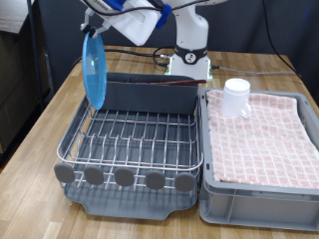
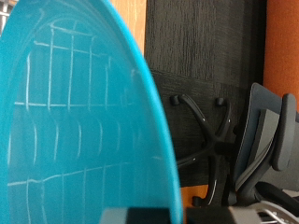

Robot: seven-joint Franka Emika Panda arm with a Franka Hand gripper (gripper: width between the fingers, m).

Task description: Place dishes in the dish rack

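My gripper (image 1: 92, 30) is shut on the top edge of the bright-blue plate (image 1: 95, 68). It holds the plate on edge, a little tilted, above the back left part of the dish rack (image 1: 130, 139). In the wrist view the plate (image 2: 75, 121) fills most of the picture, and the rack's wires are reflected faintly in it. The white mug (image 1: 236, 97) stands upside down on the pink checkered cloth in the grey crate (image 1: 259, 184), to the exterior view's right of the rack. The rack's wire grid is bare. I cannot make out the wooden spoon for certain.
The tall grey caddy (image 1: 150, 92) runs along the rack's back side, just right of the plate. Round grey knobs (image 1: 124, 177) line the rack's front edge. The robot base (image 1: 187, 55) stands behind the rack. The wrist view shows an office chair (image 2: 252, 140) on the floor.
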